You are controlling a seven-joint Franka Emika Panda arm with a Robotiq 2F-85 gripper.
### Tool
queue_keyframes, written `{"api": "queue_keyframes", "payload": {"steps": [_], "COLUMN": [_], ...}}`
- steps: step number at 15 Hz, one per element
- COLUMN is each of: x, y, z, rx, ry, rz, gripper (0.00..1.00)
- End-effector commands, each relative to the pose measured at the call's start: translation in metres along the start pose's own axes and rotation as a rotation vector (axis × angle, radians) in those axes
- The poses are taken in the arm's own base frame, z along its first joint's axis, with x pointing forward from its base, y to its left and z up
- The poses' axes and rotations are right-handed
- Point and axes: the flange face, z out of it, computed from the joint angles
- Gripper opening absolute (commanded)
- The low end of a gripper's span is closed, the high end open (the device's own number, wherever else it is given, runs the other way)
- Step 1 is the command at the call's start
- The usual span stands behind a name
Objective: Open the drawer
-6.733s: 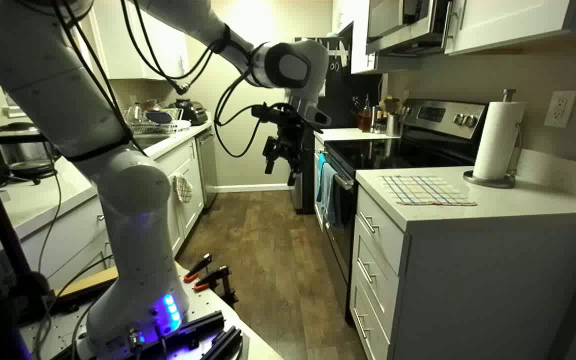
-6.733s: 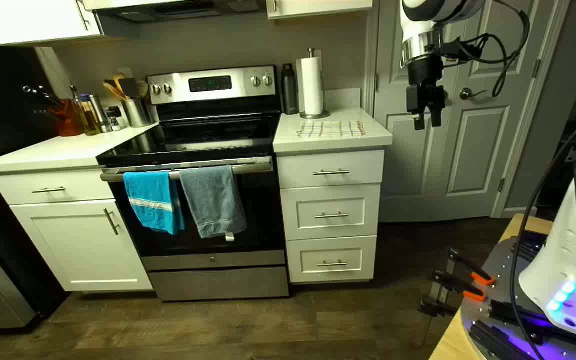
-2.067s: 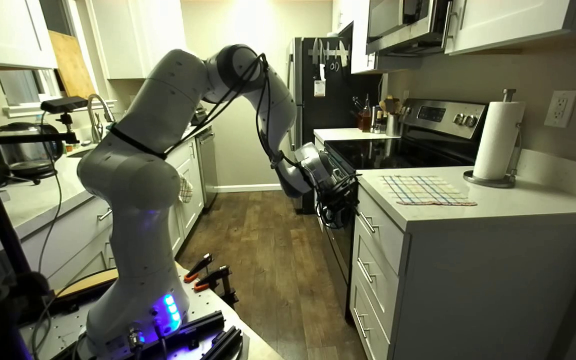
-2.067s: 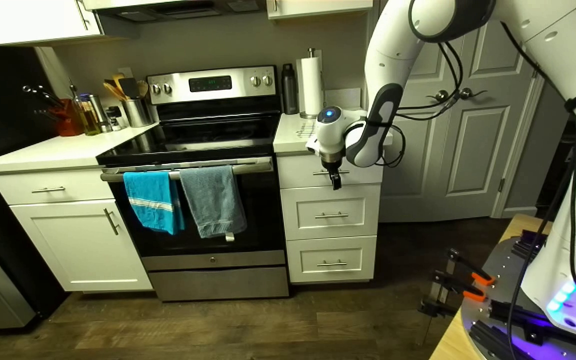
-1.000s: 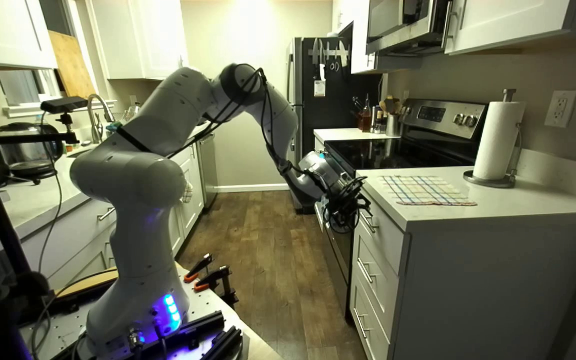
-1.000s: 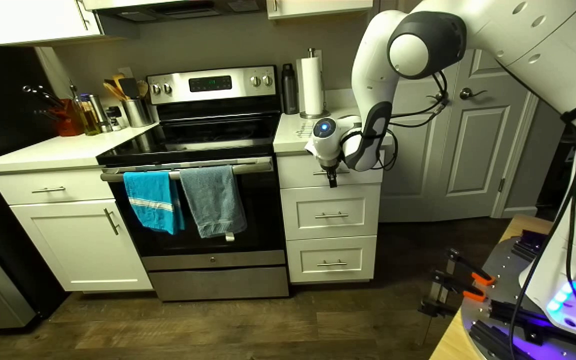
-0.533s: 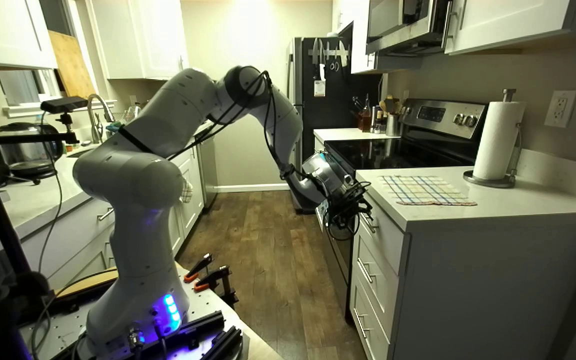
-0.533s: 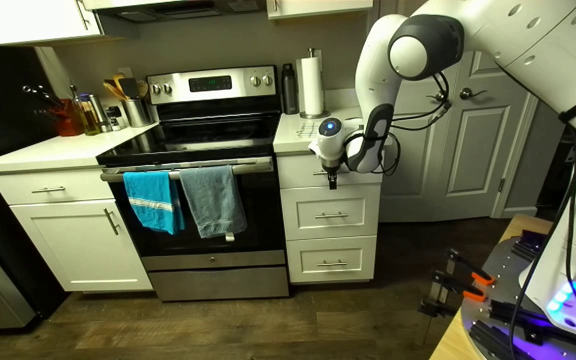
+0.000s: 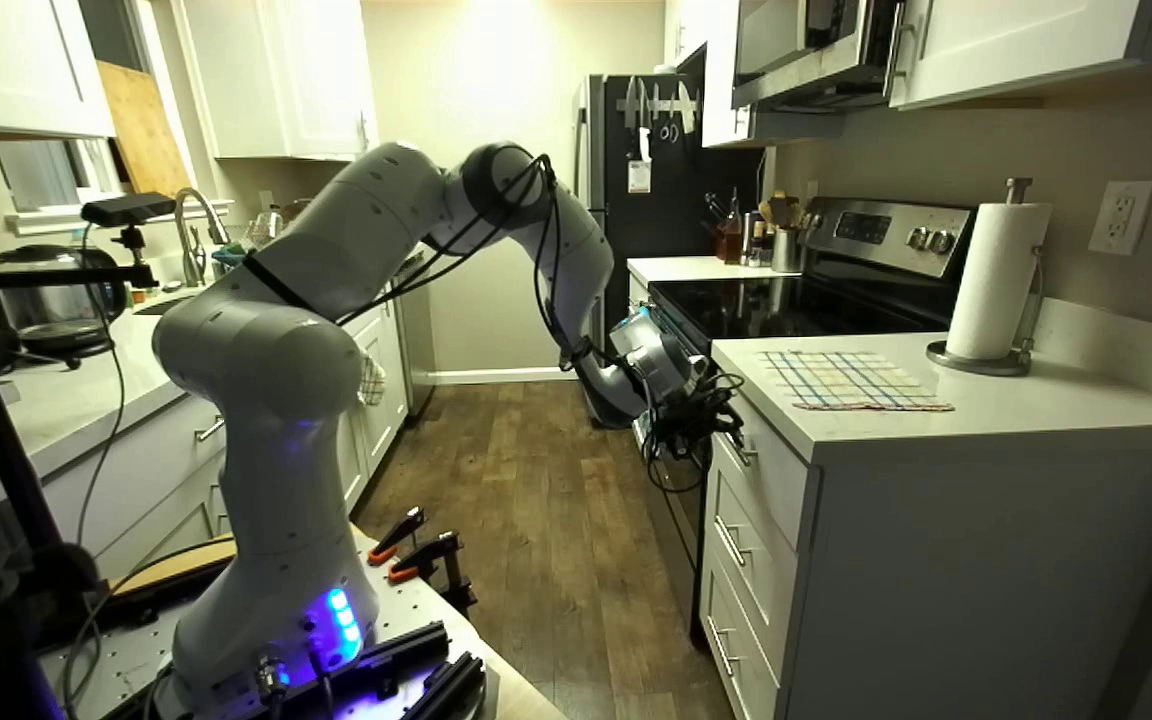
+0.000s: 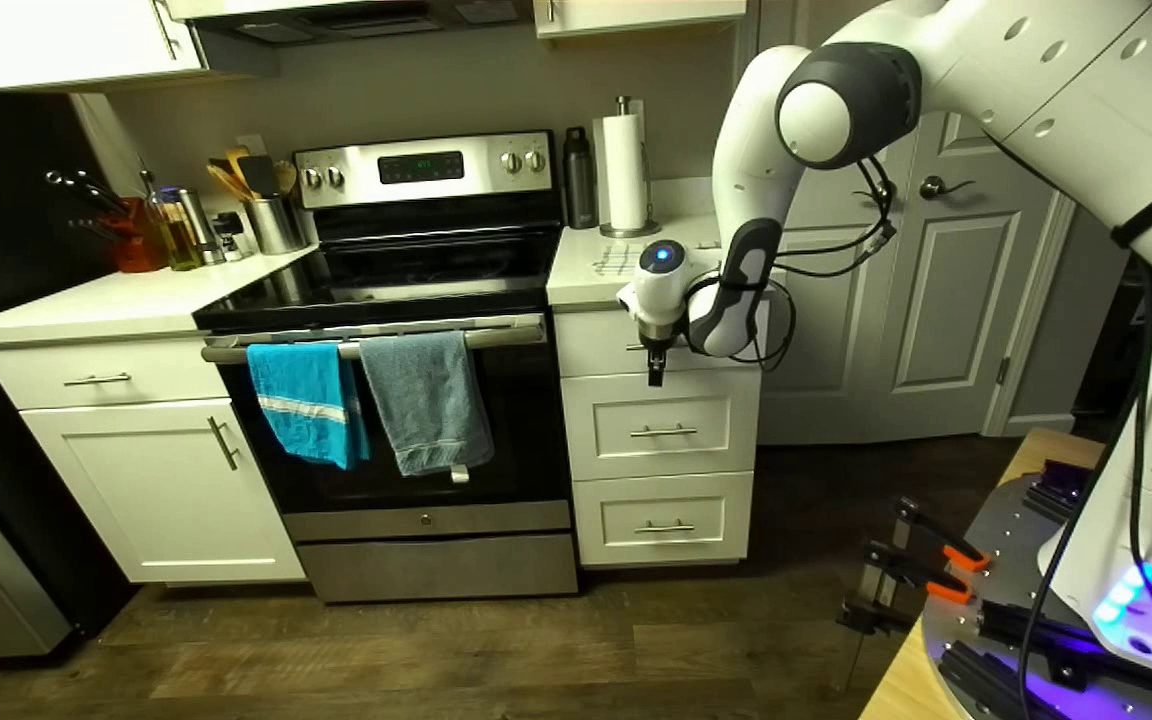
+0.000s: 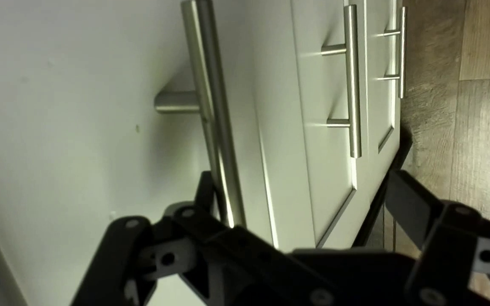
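The drawer (image 11: 109,127) looks closed. The tool (image 11: 302,180) is spread wide, one finger (image 11: 204,193) just beside the handle (image 11: 216,114). I think grabbing and pulling are left.

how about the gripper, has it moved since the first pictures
Yes: in an exterior view, the gripper moved down and picture-left, from in front of the doors to the top drawer.

The floor (image 9: 526,520) is brown wood. The back wall (image 9: 486,330) is cream, with bright light (image 9: 496,25) shining near the top. White cupboards (image 9: 286,80) hang up high. There is a window (image 9: 36,175), and a big dark fridge (image 9: 671,225) stands near the back wall. A gray door (image 10: 966,260) has a metal handle (image 10: 939,187)
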Motion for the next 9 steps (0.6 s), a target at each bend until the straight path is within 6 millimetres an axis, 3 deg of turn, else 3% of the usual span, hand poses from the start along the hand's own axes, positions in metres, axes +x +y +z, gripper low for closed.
{"api": "queue_keyframes", "payload": {"steps": [1, 9], "x": [-0.003, 0.005], "y": [0.0, 0.01], "z": [0.003, 0.01], "rx": [0.097, 0.178], "ry": [0.002, 0.03], "rz": [0.106, 0.215], "gripper": [1.0, 1.0]}}
